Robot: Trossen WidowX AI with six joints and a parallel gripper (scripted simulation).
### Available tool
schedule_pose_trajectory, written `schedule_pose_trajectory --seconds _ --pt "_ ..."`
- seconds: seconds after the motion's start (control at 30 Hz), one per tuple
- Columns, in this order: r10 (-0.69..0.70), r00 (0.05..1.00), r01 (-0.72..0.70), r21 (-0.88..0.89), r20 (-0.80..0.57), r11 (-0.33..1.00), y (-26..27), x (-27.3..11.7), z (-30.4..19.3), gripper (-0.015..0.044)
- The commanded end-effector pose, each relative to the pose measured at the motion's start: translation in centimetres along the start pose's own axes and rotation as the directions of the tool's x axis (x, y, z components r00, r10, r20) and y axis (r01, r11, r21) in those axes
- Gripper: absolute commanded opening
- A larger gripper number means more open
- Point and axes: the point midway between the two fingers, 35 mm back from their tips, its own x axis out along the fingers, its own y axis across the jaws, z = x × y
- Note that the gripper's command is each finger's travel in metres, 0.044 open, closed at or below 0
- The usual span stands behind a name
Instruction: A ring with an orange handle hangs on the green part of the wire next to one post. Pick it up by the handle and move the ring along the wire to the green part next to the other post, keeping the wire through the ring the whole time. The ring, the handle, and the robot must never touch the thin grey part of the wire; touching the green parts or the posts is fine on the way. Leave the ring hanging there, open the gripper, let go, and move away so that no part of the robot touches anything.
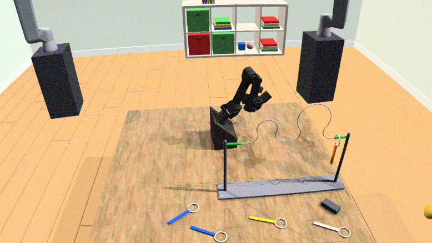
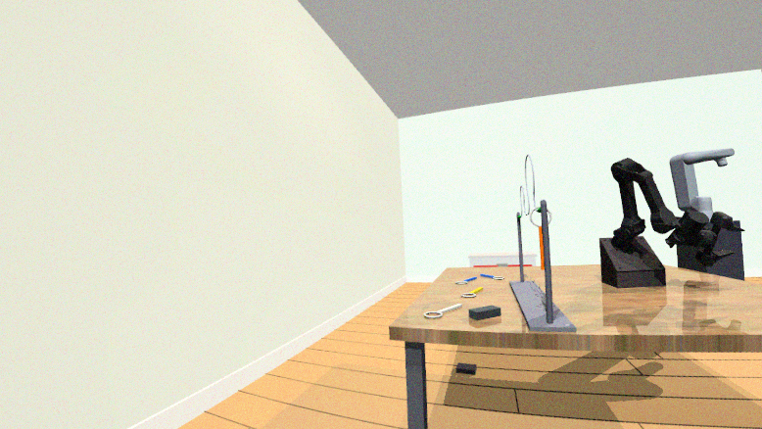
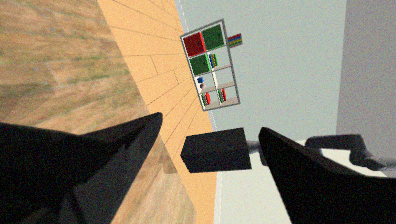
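Note:
The ring (image 1: pixel 339 141) (image 2: pixel 531 216) hangs around the green wire part (image 1: pixel 343 137) beside the right post (image 1: pixel 341 158) (image 2: pixel 547 266) of the top view. Its orange handle (image 1: pixel 333 154) (image 2: pixel 541 248) points down, tilted slightly. The thin grey wire (image 1: pixel 319 104) (image 2: pixel 527 155) curves in two humps to the other green part (image 1: pixel 234 143) at the left post (image 1: pixel 225 166) (image 2: pixel 520 250). My gripper (image 2: pixel 737 241) (image 3: pixel 211 124) is open and empty, well away from ring and wire, on the robot base's side. The wrist view shows neither ring nor wire.
The posts stand on a grey base plate (image 1: pixel 281 188) (image 2: pixel 533 309). Beyond it, away from the arm, lie two blue-handled rings, a yellow-handled ring (image 1: pixel 262 219) (image 2: pixel 477 292), a white-handled ring (image 1: pixel 326 226) (image 2: pixel 448 310) and a dark block (image 1: pixel 330 206) (image 2: pixel 484 311).

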Motion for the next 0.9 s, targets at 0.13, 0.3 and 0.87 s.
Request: schedule_pose_trajectory --seconds 0.13,0.3,0.87 --pt "0.044 0.993 -0.03 0.124 -0.113 0.992 0.1 -0.2 -3.3 0.0269" --pt "0.145 0.917 0.015 0.397 -0.371 0.918 0.5 -2.1 -11.1 0.016" --pt "0.369 0.214 0.828 0.368 -0.905 0.423 1.0 -18.9 -31.0 0.016"
